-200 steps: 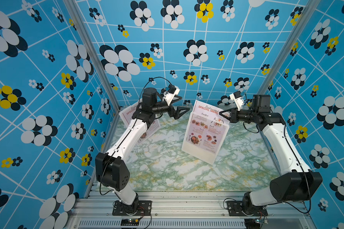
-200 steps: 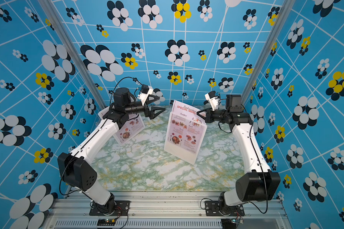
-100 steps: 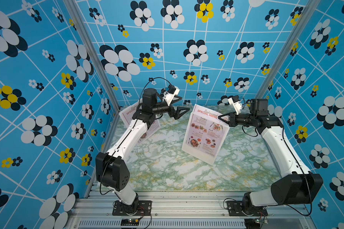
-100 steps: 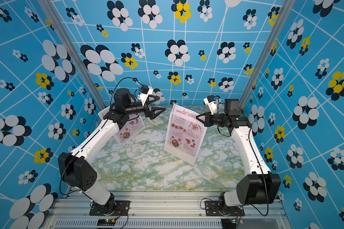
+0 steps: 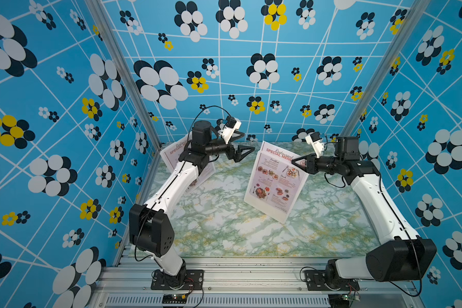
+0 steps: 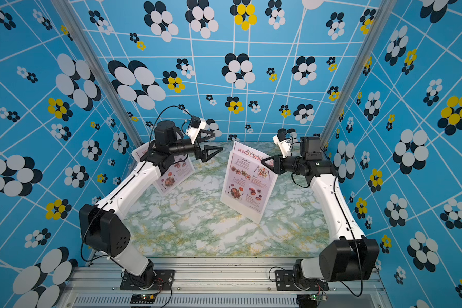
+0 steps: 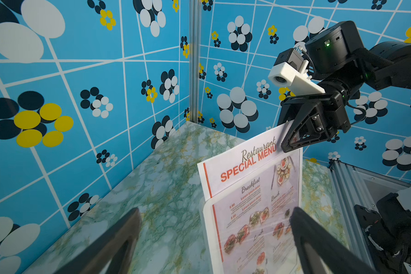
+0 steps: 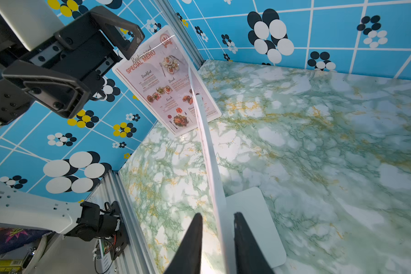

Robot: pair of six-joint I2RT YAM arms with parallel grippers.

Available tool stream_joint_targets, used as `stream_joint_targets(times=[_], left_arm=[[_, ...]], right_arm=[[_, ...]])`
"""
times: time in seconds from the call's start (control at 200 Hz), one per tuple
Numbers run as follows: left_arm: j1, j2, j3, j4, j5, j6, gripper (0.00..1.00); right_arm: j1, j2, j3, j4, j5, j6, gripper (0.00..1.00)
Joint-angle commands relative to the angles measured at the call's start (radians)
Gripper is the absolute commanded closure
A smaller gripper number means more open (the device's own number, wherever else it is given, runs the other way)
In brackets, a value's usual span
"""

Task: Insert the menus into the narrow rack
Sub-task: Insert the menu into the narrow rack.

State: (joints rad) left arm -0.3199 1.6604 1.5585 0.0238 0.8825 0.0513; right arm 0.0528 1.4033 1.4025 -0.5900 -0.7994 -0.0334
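Partly in the rack (image 8: 254,220), upright: one menu (image 5: 275,176). Astride its upper corner on the rack's right, slightly parted, clear of the sheet on both sides: right fingers (image 8: 192,242). Left of the rack, raised, spread wide, empty: left fingers (image 5: 242,154). Farther left of the rack, in its own rack: second menu (image 8: 169,83).

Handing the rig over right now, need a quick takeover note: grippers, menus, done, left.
Left gripper: wide open, empty, in the air between the menus.
Right gripper: open, jaws slightly parted astride the top corner of the first menu.
First menu stands partly in the narrow rack. Second menu stands in its own rack behind the left arm.
Done: second menu inserted. Left: first menu.
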Motion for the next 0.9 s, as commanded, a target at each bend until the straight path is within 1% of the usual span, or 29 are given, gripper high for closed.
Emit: stream_joint_targets(times=[0.0,0.075,0.095,0.28,0.345,0.525,0.894], left_arm=[[0.007,-0.020,0.000,0.021,0.016,-0.008,0.01],[0.008,-0.023,0.000,0.020,0.015,-0.008,0.01],[0.008,-0.025,0.000,0.022,0.015,-0.008,0.01],[0.008,-0.032,-0.012,0.033,0.013,-0.016,0.01],[0.008,-0.034,-0.017,0.035,0.013,-0.016,0.01],[0.008,-0.037,-0.023,0.039,0.013,-0.019,0.01],[0.005,-0.043,-0.043,0.051,0.016,-0.026,0.01]], right_arm=[[0.006,-0.008,0.025,-0.011,0.021,-0.004,0.69],[0.007,0.002,0.048,-0.026,0.017,-0.009,0.69],[0.008,0.005,0.054,-0.030,0.016,-0.011,0.71],[0.014,0.029,0.074,-0.057,0.015,-0.026,0.92],[0.019,0.024,0.060,-0.052,0.016,-0.026,0.95],[0.025,0.002,0.012,-0.039,0.029,-0.023,0.99],[0.040,-0.030,-0.037,-0.025,0.054,-0.008,0.98]])
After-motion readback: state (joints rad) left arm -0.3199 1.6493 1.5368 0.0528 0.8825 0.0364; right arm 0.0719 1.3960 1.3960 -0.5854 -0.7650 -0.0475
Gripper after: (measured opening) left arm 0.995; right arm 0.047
